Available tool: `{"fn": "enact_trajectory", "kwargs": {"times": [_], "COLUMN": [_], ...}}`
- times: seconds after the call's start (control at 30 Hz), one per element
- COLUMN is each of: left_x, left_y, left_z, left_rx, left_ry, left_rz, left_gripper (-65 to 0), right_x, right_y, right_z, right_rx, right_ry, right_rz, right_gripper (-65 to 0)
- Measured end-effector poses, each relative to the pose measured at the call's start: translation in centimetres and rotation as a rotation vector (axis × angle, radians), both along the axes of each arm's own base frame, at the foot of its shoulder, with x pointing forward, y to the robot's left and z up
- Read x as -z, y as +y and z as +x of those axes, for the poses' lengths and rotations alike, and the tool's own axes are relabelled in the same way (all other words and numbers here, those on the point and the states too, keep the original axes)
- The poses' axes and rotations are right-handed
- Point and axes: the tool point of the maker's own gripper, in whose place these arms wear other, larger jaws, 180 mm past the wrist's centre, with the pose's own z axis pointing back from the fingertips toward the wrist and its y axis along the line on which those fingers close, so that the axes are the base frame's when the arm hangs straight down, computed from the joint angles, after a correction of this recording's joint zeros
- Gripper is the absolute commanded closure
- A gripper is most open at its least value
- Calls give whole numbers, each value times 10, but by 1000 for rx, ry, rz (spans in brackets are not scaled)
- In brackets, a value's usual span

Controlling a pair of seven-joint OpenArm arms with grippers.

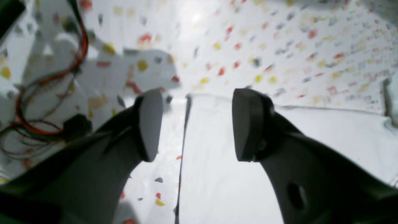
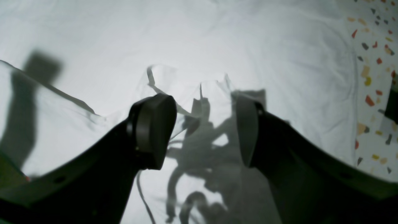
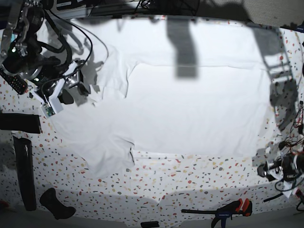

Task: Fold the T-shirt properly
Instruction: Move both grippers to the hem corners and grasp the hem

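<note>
the t-shirt (image 3: 190, 109) lies spread out flat across the middle and upper part of the base view, covering most of the speckled table (image 3: 190, 180), with one short sleeve drooping toward the lower left of the frame and the collar end bunched toward the upper left. the right gripper (image 3: 78, 84) hovers at the upper left of the base view, over the collar and shoulder area; in the right wrist view its fingers (image 2: 154, 132) stand wide apart with nothing between them, released, and a small raised ruffle of cloth (image 2: 186, 90) sits just beyond the tips in mid frame. the left gripper (image 3: 270, 169) sits at the lower right of the base view, near the shirt's bottom corner; in the left wrist view it (image 1: 194, 124) is likewise spread open and empty, with the straight hem edge (image 1: 183, 137) of the shirt running up the frame between its fingers. judging from this, no fold has been made yet, so the task looks to be at its start, in the step of reaching for the first grasp points. the next move likely calls for each claw to descend onto an edge, the right at the shoulder ruffle and the left at the hem corner, pinch only the cloth without scraping the table, then lift together so the fabric folds evenly.
</note>
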Motion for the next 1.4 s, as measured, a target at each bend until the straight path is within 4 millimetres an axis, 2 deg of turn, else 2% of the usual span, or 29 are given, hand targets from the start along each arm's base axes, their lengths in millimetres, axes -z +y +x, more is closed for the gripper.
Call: {"fn": "enact_trajectory", "kwargs": {"times": [0.13,0.23,0.73,0.9,1.4], "left_x": [34,46,65,72,75], "left_y": [8,16,16,1,-73], "left_z": [-15,-21,-35,-45,-26], "left_rx": [-67,-113,-122,-52,28], "left_ry": [-26,-60,-36,-20,-53], "left_rz": [8,18,16,-21,-105], "left_gripper": [-344,-344,-344,-344,-344], "right_x": [-1,-1,-1,-1,-3], "right_y": [1,1,1,1,5], "right_z": [0,0,0,0,0], "right_rx": [-3,-3,-3,-3,-12], "right_ry": [-1,-1,-1,-1,-4], "right_rz": [8,7,7,7,35], "right_gripper": [-342,-342,-342,-342,-342]}}
